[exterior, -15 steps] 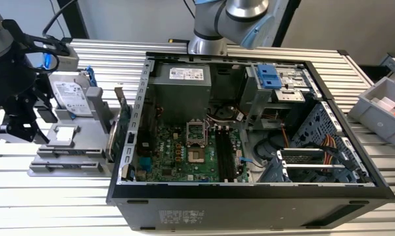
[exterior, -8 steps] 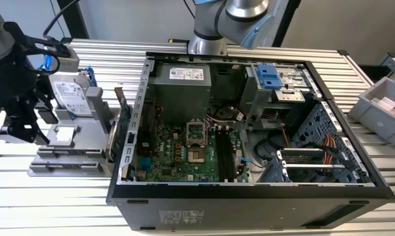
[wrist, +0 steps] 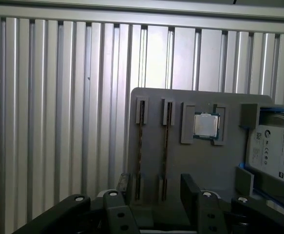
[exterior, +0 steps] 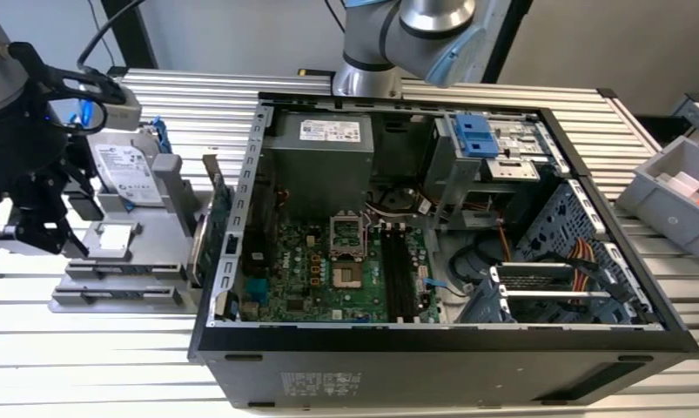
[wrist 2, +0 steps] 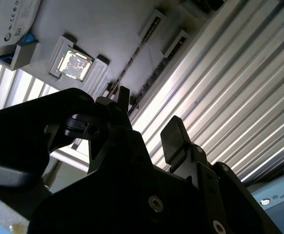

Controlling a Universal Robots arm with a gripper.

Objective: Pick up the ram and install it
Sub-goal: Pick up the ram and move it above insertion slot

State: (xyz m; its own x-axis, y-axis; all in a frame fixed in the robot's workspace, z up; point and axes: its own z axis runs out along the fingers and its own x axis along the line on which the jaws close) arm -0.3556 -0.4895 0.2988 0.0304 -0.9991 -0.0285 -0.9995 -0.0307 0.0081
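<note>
Ram (wrist: pixel 140 146) edge-on in gray holder (wrist: pixel 200 165) slot; tool (wrist: pixel 156 179) wide open, empty, above it.

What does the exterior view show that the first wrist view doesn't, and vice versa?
Exterior view: the open computer case with its green motherboard, plus a grey bin. First wrist view: what looks like the ram, edge-on in two slots. Both: the grey holder, its processor chip, the hard drive, the slatted table and the open gripper.
</note>
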